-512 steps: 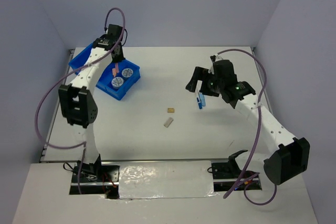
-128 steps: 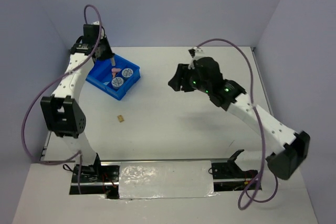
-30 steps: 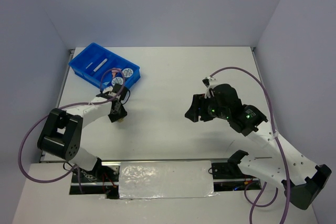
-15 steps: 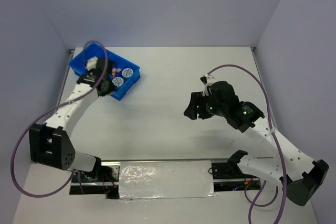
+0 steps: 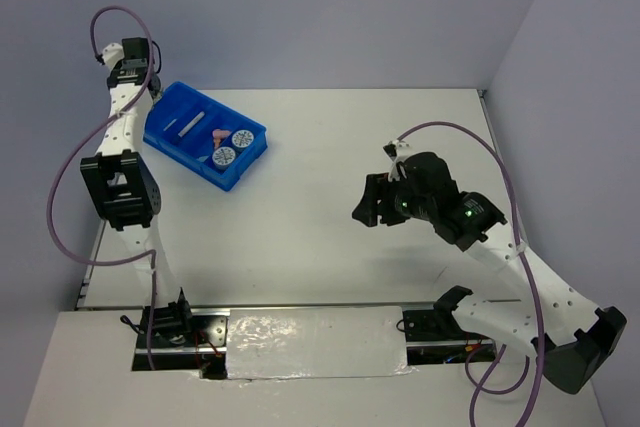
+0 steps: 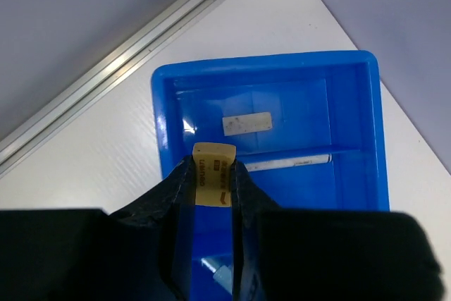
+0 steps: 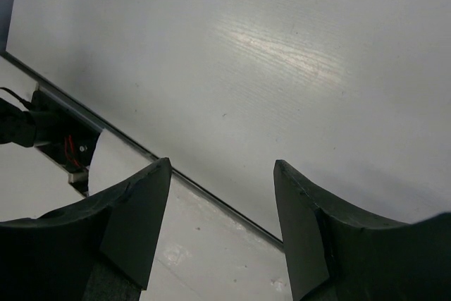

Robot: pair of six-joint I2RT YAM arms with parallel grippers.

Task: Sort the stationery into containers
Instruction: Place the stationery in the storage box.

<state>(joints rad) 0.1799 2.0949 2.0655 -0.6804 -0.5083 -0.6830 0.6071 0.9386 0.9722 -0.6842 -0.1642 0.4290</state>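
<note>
My left gripper (image 6: 211, 174) is shut on the tiny tan cube (image 6: 213, 182), a small eraser with printed text, and holds it in the air over the blue tray (image 6: 268, 63). Below it in the tray lie a grey block (image 6: 246, 123) and a white pen (image 6: 285, 163). From above, the left gripper (image 5: 133, 65) hangs at the far left end of the tray (image 5: 236, 175), which also holds two patterned discs (image 5: 241, 139) (image 5: 223, 156) and a pink stick (image 5: 215, 135). My right gripper (image 7: 222, 167) (image 5: 368, 205) stands open and empty over bare table.
A metal rail (image 6: 106, 82) runs along the table's left edge just beyond the tray. Grey walls close the table at the back and sides. A silver strip (image 5: 310, 342) lies between the arm bases at the near edge.
The left gripper shut on the tan cube down on the table, lifted it and swung back and left to above the tray's far end. The right arm moved a short way toward the near edge and its gripper partly closed.
</note>
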